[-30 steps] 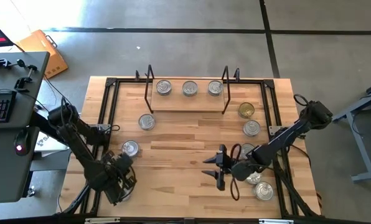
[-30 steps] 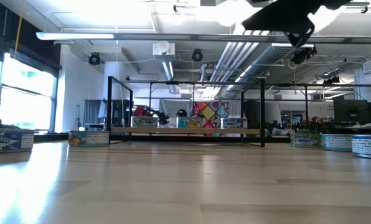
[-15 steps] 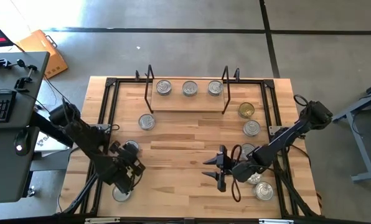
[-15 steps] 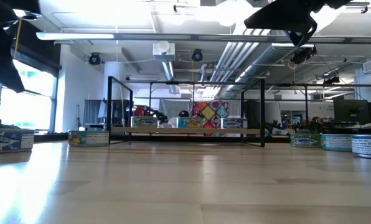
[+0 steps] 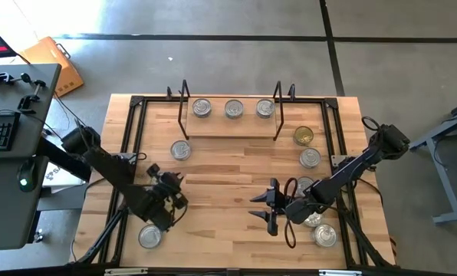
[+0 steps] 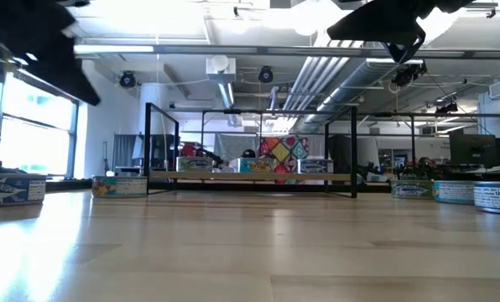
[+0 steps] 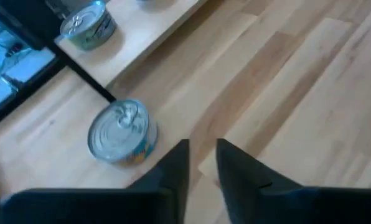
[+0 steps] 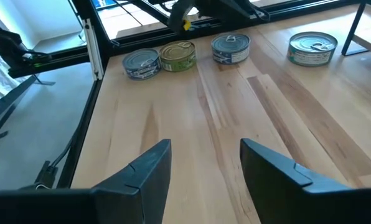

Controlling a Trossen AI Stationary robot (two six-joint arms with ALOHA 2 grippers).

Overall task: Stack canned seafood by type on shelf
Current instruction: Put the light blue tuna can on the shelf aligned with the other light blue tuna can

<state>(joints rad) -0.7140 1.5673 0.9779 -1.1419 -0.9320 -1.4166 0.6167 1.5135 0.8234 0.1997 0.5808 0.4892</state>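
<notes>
Dark fingers of the left gripper (image 5: 169, 198) stand a narrow slot apart with nothing between them, hovering above bare boards at about nine o'clock on the table (image 5: 228, 165) in the high view. Its wrist view shows the nearest silver-topped tin (image 7: 122, 131) lying just beyond the fingertips (image 7: 178, 163) and off to one side, not in line with the slot. The likely fault is that a gap this slim cannot straddle the tin's width: a descent now would land a finger on the lid or shove the tin along the wood. Another tin (image 5: 149, 236) sits near the front edge behind the gripper, where the arm's sweep could clip it.

The right gripper (image 5: 263, 206) waits at about five o'clock, jaws spread and empty, with loose tins (image 8: 175, 57) ahead of it.

Three tins (image 5: 233, 109) stand in a row on the shelf (image 5: 228, 127) at twelve o'clock; others are scattered towards three and five o'clock. Every tin sits flat, lid upward, its short axis vertical; being round, none has a heading.
</notes>
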